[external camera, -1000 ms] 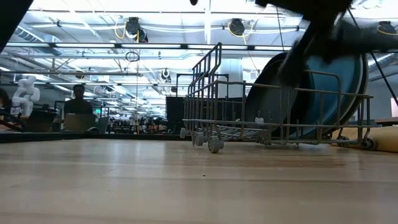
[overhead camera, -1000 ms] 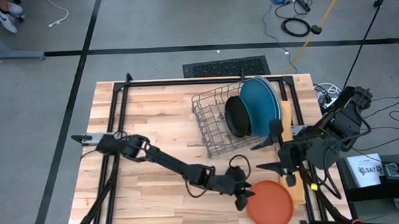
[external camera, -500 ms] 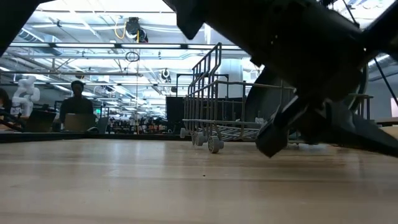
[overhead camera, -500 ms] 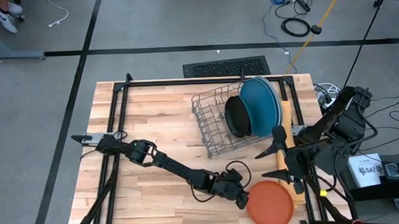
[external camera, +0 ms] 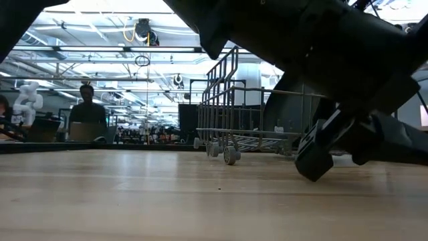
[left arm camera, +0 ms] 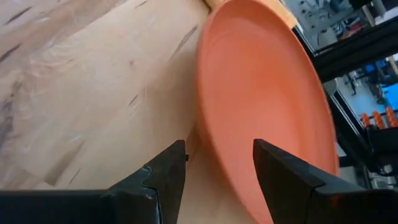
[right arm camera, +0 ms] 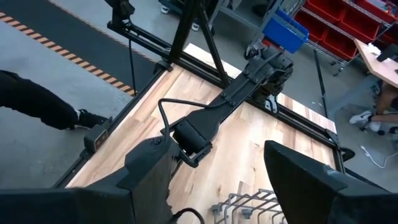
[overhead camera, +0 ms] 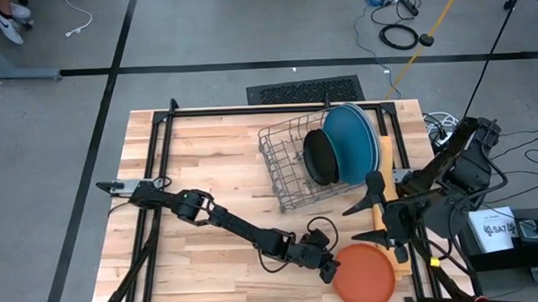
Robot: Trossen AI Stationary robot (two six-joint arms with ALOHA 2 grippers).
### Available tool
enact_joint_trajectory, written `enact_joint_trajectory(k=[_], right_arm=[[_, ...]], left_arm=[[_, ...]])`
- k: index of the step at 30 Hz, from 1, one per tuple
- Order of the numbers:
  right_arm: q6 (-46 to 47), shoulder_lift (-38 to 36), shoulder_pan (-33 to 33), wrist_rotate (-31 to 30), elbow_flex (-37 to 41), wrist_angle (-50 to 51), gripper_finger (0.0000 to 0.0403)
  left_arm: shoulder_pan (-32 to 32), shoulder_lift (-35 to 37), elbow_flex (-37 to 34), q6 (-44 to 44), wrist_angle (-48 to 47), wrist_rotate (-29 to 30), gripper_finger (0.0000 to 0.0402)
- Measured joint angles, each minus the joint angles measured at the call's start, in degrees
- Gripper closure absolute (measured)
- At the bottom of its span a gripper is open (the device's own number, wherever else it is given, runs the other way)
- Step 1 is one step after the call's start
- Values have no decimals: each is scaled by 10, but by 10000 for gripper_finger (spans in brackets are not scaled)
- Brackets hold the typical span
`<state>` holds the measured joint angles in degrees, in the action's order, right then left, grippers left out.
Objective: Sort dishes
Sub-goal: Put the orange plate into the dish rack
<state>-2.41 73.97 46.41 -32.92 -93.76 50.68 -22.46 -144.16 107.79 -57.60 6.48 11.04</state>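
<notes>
orange plate (overhead camera: pixel 367 275) lies at the worktop's (overhead camera: pixel 216 162) front right corner; left hand (overhead camera: pixel 328 269) open at its rim, holding nothing, wrist view shows the rim between the fingers (left arm camera: pixel 163 174). right hand (overhead camera: pixel 370 211) open, empty, raised beside the rack (overhead camera: pixel 292 164).

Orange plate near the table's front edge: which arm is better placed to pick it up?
Left. The left gripper is open with its fingers straddling the orange plate rim; the right gripper hangs open, apart from it.

Left end effector (overhead camera: pixel 328 270) low, fingers parted, right end effector (overhead camera: pixel 376 207) raised, spread wide
</notes>
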Motion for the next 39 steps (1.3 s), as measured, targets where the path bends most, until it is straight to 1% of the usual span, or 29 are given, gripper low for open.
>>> enact_joint_trajectory(k=[5,10,13,15,18,22,25,26,28,30,35,39], right_arm=[[-12,0,0,-2,0,-14,156],[-19,0,0,-3,0,-28,156],[-19,0,0,-3,0,-28,156],[-19,0,-1,-4,0,-28,156],[-19,0,-1,-27,0,-27,156],[-18,0,-1,-34,0,-26,156],[-15,0,-1,-37,0,-25,156],[-15,0,-1,-42,0,-25,156],[-15,0,-1,-52,0,-24,156],[-15,0,-1,-63,0,-24,156],[-6,0,-1,-64,0,-21,156],[38,0,-1,-59,0,10,156]], left_arm=[[2,0,0,23,-4,-1,215],[4,-1,0,65,-12,19,216],[4,-5,0,94,-14,32,230],[5,-9,0,111,-2,37,246],[7,-21,2,124,13,39,279],[8,-36,3,133,37,39,334],[7,-37,2,169,39,36,385],[7,-38,2,185,45,29,391],[9,-37,1,214,59,8,395],[12,-38,1,220,69,-4,398],[14,-34,0,256,64,-3,400],[22,-19,-2,298,38,17,400]])
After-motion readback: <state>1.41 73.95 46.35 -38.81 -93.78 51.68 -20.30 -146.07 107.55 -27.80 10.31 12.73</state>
